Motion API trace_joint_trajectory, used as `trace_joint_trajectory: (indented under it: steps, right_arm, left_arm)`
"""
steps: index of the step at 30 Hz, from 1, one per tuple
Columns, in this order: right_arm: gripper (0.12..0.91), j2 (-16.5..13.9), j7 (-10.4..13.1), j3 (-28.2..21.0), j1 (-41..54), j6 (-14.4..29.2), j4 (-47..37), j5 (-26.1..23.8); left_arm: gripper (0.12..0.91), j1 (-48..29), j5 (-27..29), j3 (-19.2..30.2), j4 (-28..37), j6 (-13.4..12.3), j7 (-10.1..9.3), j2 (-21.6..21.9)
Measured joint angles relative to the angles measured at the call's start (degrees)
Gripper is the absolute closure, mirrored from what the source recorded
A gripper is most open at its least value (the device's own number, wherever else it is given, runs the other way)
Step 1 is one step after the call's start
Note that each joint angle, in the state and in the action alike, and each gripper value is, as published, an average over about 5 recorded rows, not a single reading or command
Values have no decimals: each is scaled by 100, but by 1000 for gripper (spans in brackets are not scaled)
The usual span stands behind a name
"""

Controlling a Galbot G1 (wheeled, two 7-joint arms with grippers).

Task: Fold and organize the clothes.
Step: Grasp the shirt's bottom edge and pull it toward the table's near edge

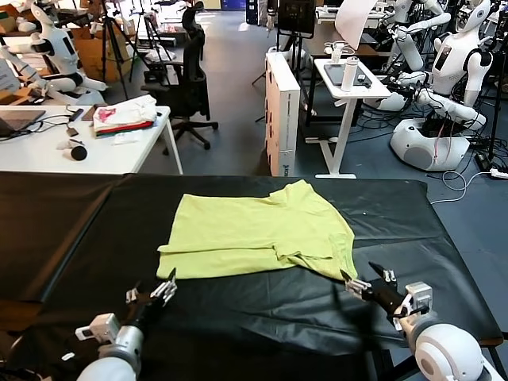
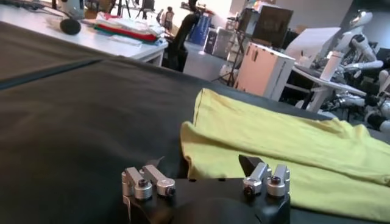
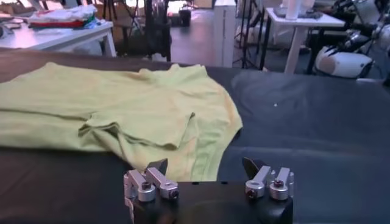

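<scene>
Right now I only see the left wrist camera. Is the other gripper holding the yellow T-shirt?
Observer: No. The right gripper is open and holds nothing. It sits just short of the T-shirt, at its near right corner.
Operator: Is the shirt flat over there?
Observer: Not quite. In the right wrist view that corner is bunched and wrinkled.
Operator: Is any of it hanging off?
Observer: No. The head view shows all of it lying on the black table cover.
</scene>
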Motion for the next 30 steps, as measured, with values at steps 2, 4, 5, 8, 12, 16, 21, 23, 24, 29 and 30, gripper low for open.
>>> trace_joint_trajectory:
  steps: [2, 4, 5, 8, 12, 16, 21, 23, 24, 29, 30]
  right_arm:
    - [482, -10, -19, -24, 0, 0, -18, -16]
    - [615, -19, -33, -44, -6, 0, -36, -26]
    - [672, -23, -38, -53, -11, 0, -45, -26]
    - [836, -37, -41, -66, -28, 2, -63, -6]
    - [886, -85, 25, -38, -52, -2, -43, 125]
    - [887, -179, 160, 34, -113, -61, 20, 342]
    - [887, -347, 402, 147, -239, -275, 148, 762]
    - [887, -430, 494, 199, -315, -379, 224, 916]
    - [887, -472, 528, 227, -362, -420, 269, 976]
    - [887, -598, 680, 366, -650, -571, 515, 1124]
    - [887, -604, 704, 395, -715, -593, 567, 1140]
  left_arm:
    - [125, 12, -7, 0, 3, -1, 10, -5]
    - [156, 18, -10, 4, 6, 3, 19, -10]
    - [191, 17, -9, 7, 12, 6, 23, -12]
    - [352, 10, -7, 10, 43, 6, 27, -15]
    - [617, 13, -11, 3, 78, -7, 34, -3]
    - [831, 61, -20, -31, 41, -22, 41, 36]
    - [882, 185, 10, -127, -89, -27, 37, 157]
    - [883, 257, 22, -183, -155, -25, 29, 225]
    - [883, 304, 22, -217, -193, -24, 26, 265]
    - [883, 630, 25, -371, -402, -23, 31, 434]
    - [883, 717, 38, -393, -451, -29, 39, 457]
